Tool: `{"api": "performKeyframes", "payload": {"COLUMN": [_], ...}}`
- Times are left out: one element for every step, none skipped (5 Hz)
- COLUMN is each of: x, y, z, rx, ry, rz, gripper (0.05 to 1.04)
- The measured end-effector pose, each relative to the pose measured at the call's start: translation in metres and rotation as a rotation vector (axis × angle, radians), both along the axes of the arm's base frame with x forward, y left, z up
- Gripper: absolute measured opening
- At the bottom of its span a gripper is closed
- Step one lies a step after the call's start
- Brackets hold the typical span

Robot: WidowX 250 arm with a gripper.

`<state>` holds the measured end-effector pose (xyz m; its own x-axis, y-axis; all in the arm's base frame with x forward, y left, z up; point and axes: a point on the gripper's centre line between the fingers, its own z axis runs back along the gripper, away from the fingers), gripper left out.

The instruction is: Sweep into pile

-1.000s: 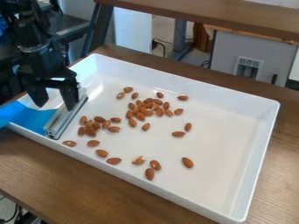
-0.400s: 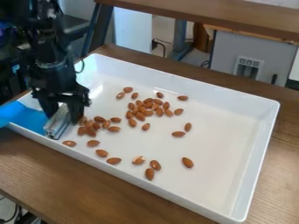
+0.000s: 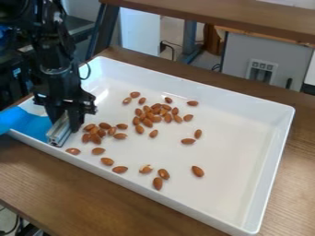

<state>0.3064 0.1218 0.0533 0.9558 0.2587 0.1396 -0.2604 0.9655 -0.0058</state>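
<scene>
My gripper (image 3: 65, 120) is low inside the left end of the white tray (image 3: 237, 124), shut on a silver metal bar, one finger on each side. The bar (image 3: 57, 134) lies slanted near the left wall, with blue material (image 3: 27, 120) beside it that hangs over the rim. Just right of the bar is a small cluster of almonds (image 3: 102, 132). A bigger group of almonds (image 3: 155, 110) lies around the upper middle. Several single almonds (image 3: 157, 183) are scattered toward the front and right. The gripper hides the upper part of the bar.
The tray's raised walls surround the almonds on a brown wooden table (image 3: 73, 184). Behind stand another wooden tabletop (image 3: 234, 16) and a grey cabinet (image 3: 240, 55).
The gripper has come down and slightly right onto the bar, and its fingers have closed from a wide spread. The almonds and bar look about the same.
</scene>
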Motion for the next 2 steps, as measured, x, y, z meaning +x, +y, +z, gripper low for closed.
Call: {"api": "performKeyframes", "payload": {"x": [0.005,0.011], "y": [-0.022,-0.041], "z": [0.0,0.002], "rx": [-0.022,-0.024], "ry": [0.016,0.024], "rz": [-0.015,-0.007], "gripper": [0.382,0.382]}}
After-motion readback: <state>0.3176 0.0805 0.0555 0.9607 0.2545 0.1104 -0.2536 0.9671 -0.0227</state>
